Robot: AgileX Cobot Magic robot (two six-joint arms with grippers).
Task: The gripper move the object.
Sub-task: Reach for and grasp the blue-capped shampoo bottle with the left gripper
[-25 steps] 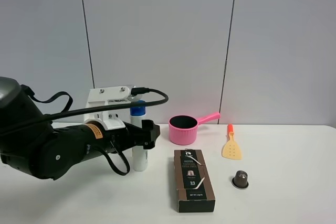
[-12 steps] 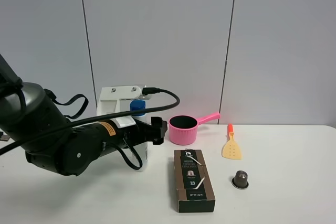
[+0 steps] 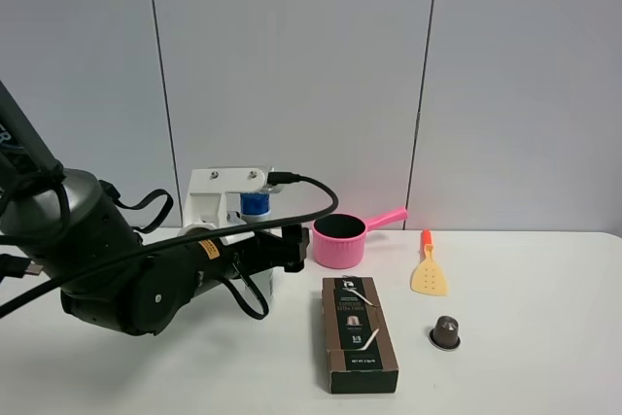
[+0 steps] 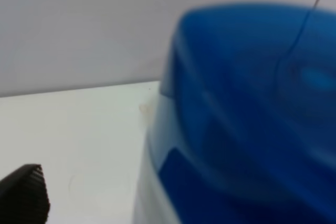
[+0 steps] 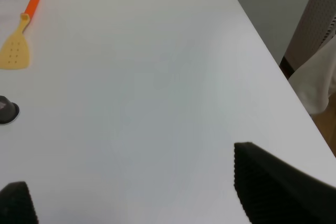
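Bottle (image 3: 255,203): white body, blue cap, upright, seemingly between left fingers (image 4: 23,192).

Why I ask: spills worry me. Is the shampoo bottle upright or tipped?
Upright: the shampoo bottle has its blue cap above its white body; the arm hides much.

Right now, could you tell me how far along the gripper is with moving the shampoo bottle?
Done: the left gripper is at the shampoo bottle, whose blue cap fills the left wrist view. In hand: the grasp; the jaws are not yet closed on it. Left: the move itself, as the bottle stands upright on the table near the pink saucepan.
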